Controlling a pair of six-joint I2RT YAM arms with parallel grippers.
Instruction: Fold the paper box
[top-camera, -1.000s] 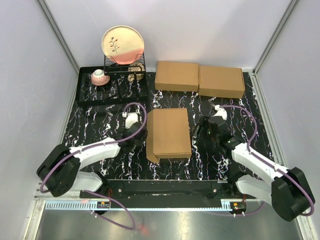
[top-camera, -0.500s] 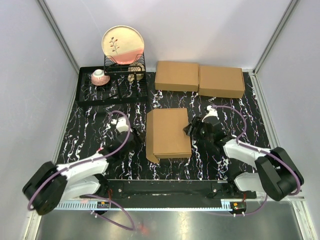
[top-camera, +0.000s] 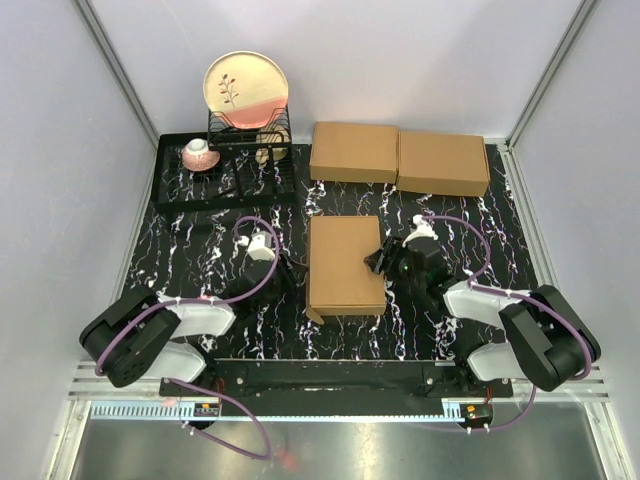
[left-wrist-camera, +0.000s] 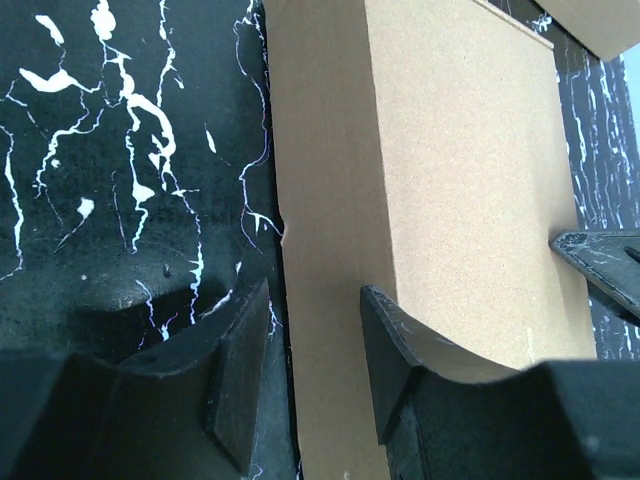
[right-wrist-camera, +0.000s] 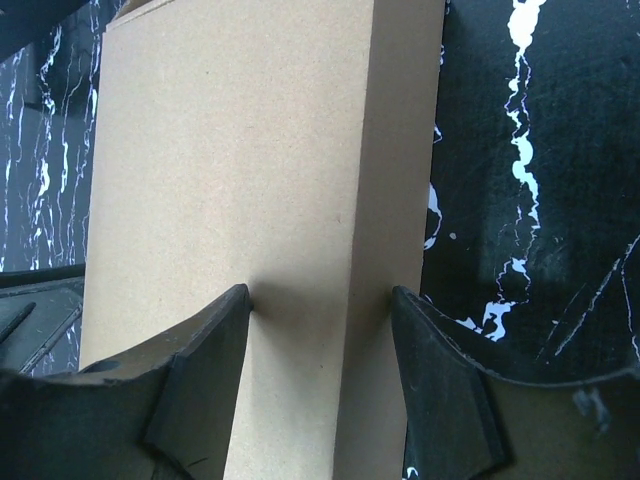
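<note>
The paper box (top-camera: 345, 262) lies at the middle of the table, its left side drawn in since before. Left gripper (left-wrist-camera: 312, 330) and right gripper (right-wrist-camera: 320, 300), both spread, now are at its opposite sides, the left pressing from outside, the right straddling the edge

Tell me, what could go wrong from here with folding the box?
Both grippers are at opposite sides of the paper box: the left gripper presses on its left side from outside, the right gripper straddles its right edge. If they close or push unevenly, the box may slide or twist on the table. Squeezing the side walls hard may also crease the cardboard.
</note>
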